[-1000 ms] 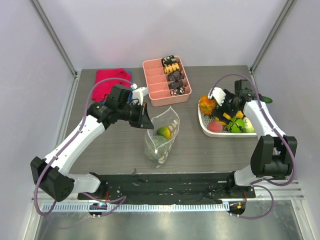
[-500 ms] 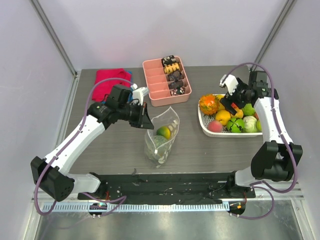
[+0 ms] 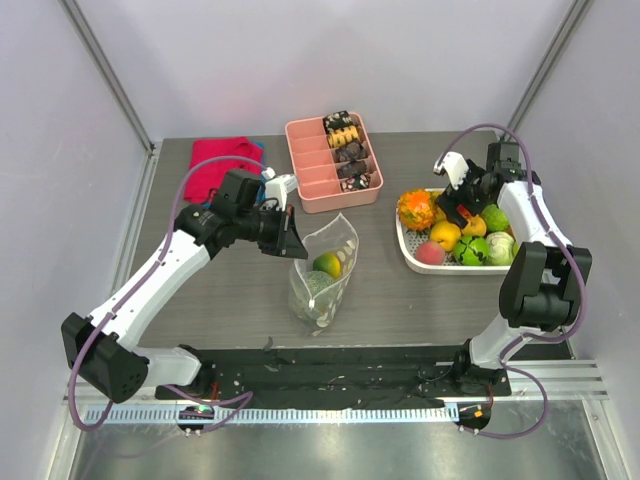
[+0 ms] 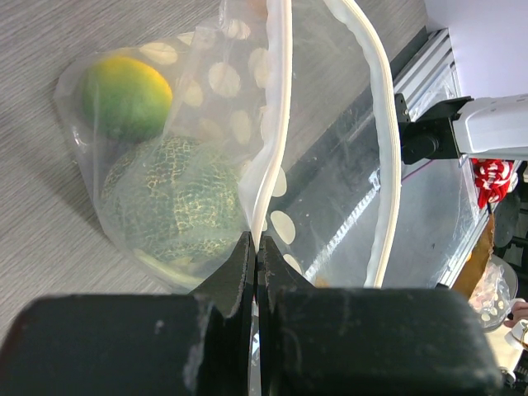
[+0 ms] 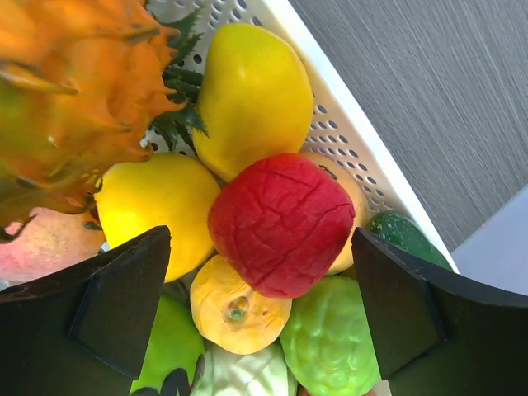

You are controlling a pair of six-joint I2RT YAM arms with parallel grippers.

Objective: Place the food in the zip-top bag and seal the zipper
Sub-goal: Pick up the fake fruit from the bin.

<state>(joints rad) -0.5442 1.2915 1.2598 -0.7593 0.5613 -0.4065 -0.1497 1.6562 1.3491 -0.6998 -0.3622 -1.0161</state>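
The dotted zip-top bag (image 3: 325,272) stands mid-table with its mouth open. My left gripper (image 3: 290,240) is shut on the bag's near rim, pinching the zipper strip (image 4: 274,132) between its fingertips (image 4: 256,247). Inside the bag lie a yellow-green fruit (image 4: 126,95) and a netted green melon (image 4: 177,202). I cannot see the slider knob. My right gripper (image 3: 466,200) is open over the white fruit basket (image 3: 408,250). In the right wrist view its jaws (image 5: 260,247) stand wide on either side of a red fruit (image 5: 280,223), not touching it. A bumpy green fruit (image 5: 334,338) lies just below.
A pink tray (image 3: 333,160) of dark and tan snacks stands at the back centre, with a red cloth (image 3: 218,163) to its left. The basket also holds an orange dragon fruit (image 3: 414,208), several yellow fruits (image 5: 247,91) and other green ones.
My right gripper moved back and to the right, from the basket's left part to over its middle. The left gripper and the bag have not moved.
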